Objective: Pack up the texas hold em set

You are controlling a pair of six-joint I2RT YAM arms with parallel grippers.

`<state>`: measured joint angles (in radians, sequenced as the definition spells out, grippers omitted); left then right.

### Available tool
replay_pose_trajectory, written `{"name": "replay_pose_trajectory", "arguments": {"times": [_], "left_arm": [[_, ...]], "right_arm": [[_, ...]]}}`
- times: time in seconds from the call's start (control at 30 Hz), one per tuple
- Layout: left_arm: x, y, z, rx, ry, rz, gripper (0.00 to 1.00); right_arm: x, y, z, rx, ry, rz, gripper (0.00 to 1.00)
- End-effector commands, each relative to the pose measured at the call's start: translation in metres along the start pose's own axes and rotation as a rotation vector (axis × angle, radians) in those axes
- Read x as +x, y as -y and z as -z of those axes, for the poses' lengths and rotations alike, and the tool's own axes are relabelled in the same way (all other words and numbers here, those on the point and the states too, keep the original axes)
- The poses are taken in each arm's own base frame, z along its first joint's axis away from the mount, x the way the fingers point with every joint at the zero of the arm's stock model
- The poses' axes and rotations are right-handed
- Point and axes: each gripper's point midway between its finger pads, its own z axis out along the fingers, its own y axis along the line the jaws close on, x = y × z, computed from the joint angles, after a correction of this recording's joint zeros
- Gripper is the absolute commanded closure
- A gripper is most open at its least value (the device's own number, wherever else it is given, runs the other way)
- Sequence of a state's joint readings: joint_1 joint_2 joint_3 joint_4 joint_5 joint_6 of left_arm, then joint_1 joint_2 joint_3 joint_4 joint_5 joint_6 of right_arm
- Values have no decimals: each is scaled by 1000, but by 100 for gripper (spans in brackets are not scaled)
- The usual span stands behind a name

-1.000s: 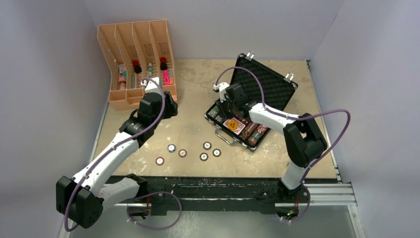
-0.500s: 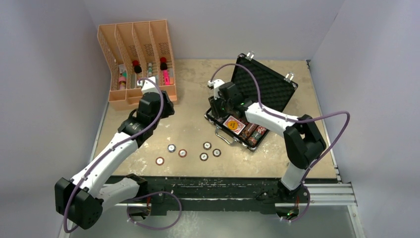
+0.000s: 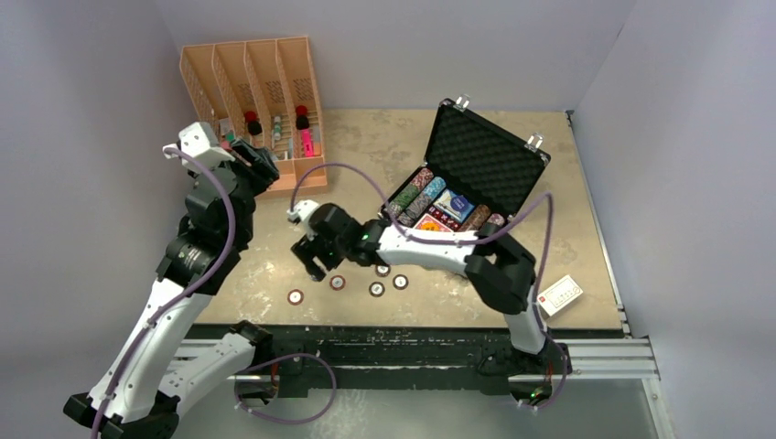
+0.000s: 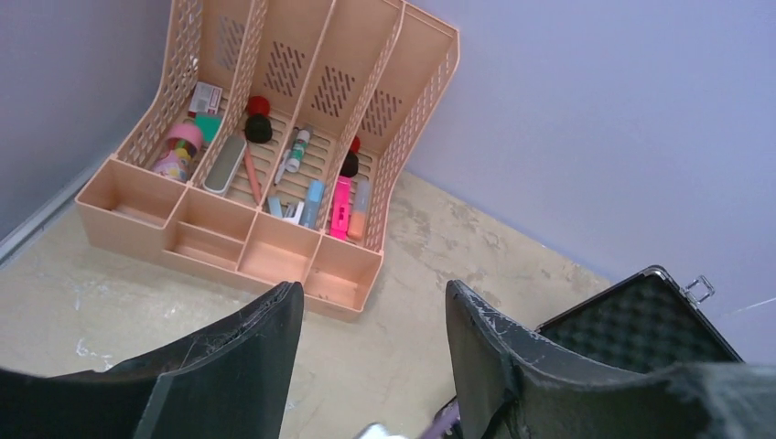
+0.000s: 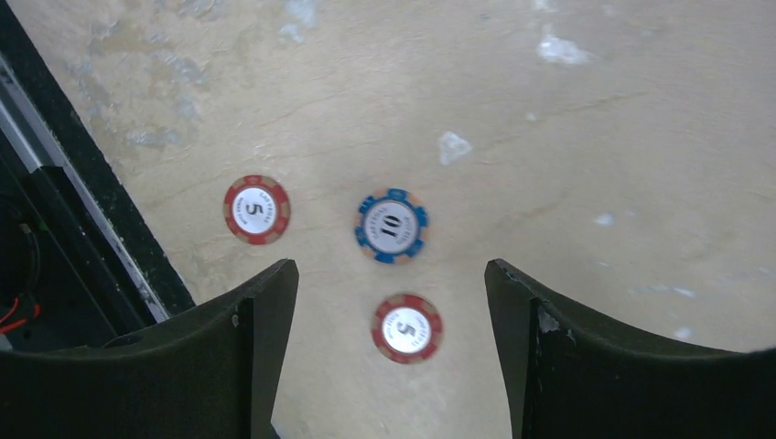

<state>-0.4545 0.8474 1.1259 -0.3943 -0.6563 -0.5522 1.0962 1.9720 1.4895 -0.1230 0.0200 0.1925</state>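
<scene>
Right tool (image 5: 389, 274), spread and empty, is hovering over loose chips (image 5: 392, 226) left of the open briefcase (image 3: 485, 160); left tool (image 4: 371, 293), likewise spread, is hanging farther left.

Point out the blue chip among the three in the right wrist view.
The chip marked 10, blue-rimmed, in the middle of the view. The left red 5 and the lower red 5 differ in colour and number.

Robot lab (plain-walled table (image 3: 366, 155))
</scene>
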Motion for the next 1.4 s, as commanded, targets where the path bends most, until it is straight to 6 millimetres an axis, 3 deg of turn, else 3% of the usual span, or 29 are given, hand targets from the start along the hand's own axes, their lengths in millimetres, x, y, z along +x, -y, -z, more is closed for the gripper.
{"name": "replay_pose_trajectory", "arguments": {"times": [0.0,0.23,0.63,0.97,1.17,1.37], "left_arm": [[-4,-6,3,-32,-6,-34,41],[7,-5,2,-20,-36,-21,39],[22,-4,-2,-14,-71,-17,39],[24,-4,-4,-20,-73,-20,38],[26,-5,-4,-22,-80,-23,36],[29,-6,-5,-25,-84,-24,36]], "right_arm": [[-12,-20,-11,2,-8,54,21],[8,-24,-39,62,-77,66,21],[27,-17,-59,109,-147,63,43],[35,-17,-57,118,-179,24,65],[16,-16,-46,113,-107,-3,61],[25,-12,-53,126,-148,46,48]]}}
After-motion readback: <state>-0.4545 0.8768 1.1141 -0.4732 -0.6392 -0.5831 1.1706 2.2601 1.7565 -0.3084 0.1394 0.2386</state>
